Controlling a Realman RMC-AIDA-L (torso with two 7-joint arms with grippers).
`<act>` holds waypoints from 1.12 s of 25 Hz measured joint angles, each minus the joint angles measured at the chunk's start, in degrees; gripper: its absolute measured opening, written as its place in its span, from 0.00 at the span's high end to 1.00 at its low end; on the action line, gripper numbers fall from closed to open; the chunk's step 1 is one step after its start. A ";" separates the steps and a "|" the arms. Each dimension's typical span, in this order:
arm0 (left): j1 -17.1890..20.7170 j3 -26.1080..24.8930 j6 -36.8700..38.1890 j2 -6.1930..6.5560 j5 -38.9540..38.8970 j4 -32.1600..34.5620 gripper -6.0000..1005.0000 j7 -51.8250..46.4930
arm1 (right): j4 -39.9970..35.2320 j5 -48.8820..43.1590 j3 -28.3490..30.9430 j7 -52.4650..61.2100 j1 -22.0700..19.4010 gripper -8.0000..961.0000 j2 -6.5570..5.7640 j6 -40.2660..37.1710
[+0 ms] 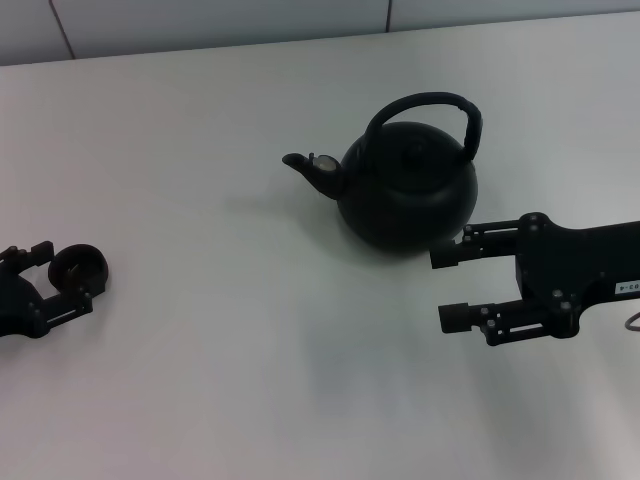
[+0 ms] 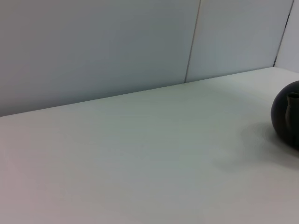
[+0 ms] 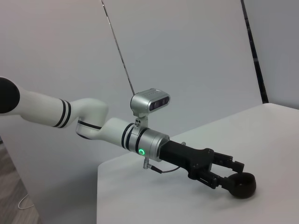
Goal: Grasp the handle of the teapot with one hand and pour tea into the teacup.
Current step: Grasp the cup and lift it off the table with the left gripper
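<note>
The matte-black teapot (image 1: 408,190) stands upright mid-table, its spout pointing to the robot's left. Its arched handle (image 1: 428,108) rises over the lid. My right gripper (image 1: 450,287) hovers well above the table, just right of and nearer than the pot's body. It is open and empty, with one finger appearing close to the pot's base in the head view. At the table's left edge, my left gripper (image 1: 68,275) is shut on the small dark teacup (image 1: 80,266). The right wrist view shows that left gripper (image 3: 233,176) holding the teacup (image 3: 242,185) just above the table. A slice of the teapot (image 2: 287,120) shows in the left wrist view.
The white table (image 1: 250,380) spreads wide between the cup and the pot. A grey panelled wall (image 2: 117,46) runs behind the far edge. The left arm (image 3: 93,121) reaches in from beyond the table's left side.
</note>
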 joint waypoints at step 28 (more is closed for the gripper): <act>-0.61 0.86 -1.02 -0.01 0.17 -1.12 0.14 0.70 | 0.00 0.11 0.00 -0.01 0.03 0.25 0.00 -0.05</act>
